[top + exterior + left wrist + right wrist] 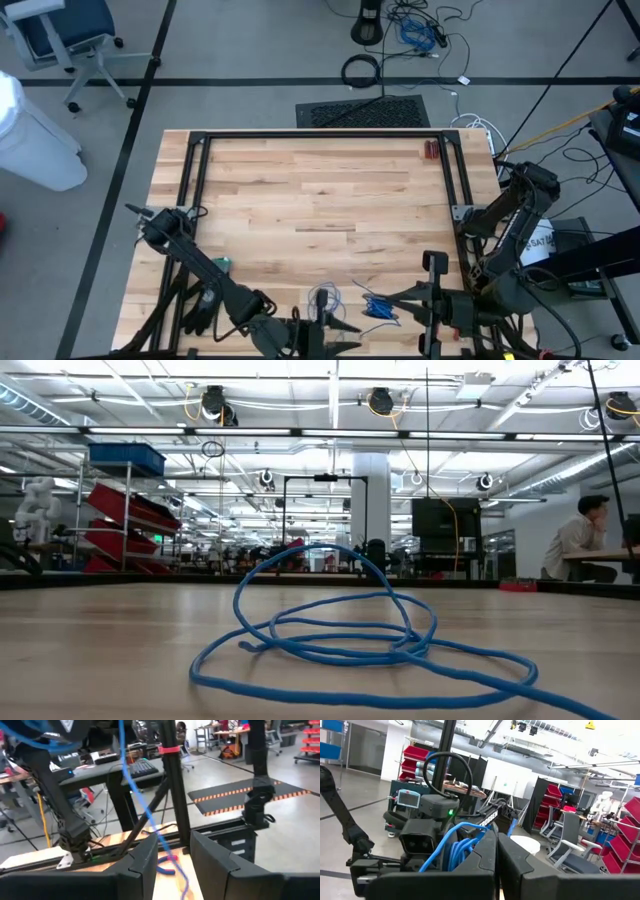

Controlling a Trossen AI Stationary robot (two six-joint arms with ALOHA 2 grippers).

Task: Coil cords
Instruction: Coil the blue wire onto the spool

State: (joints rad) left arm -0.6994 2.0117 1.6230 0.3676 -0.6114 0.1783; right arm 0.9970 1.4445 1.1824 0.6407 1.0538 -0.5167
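Observation:
The cords are one thin blue wire. Part of it is a small bundle point(377, 307) near the table's near edge, with my right gripper point(392, 300) shut on it. Loose loops point(330, 635) lie on the wood, and they also show as a loop point(322, 297) left of the bundle. From the bundle point(45, 735) a single strand point(145, 810) slants down to the table. It passes between the open fingers of my left gripper point(172, 862), which stands level at the near edge. Whether that strand touches a finger, I cannot tell. My right gripper pinches several strands of the bundle between its shut fingers. The strands point(456, 847) spill out on one side of the fingers. The fingers reach in about level from the table's right. The bundle is lifted clear, and one strand trails down to the loops on the table.
Red-handled pliers point(430, 150) lie at the far right of the table. A black frame rail point(320, 135) runs along the far edge and down both sides. A dark glove point(200, 312) and a small teal thing point(220, 263) sit beside the left arm.

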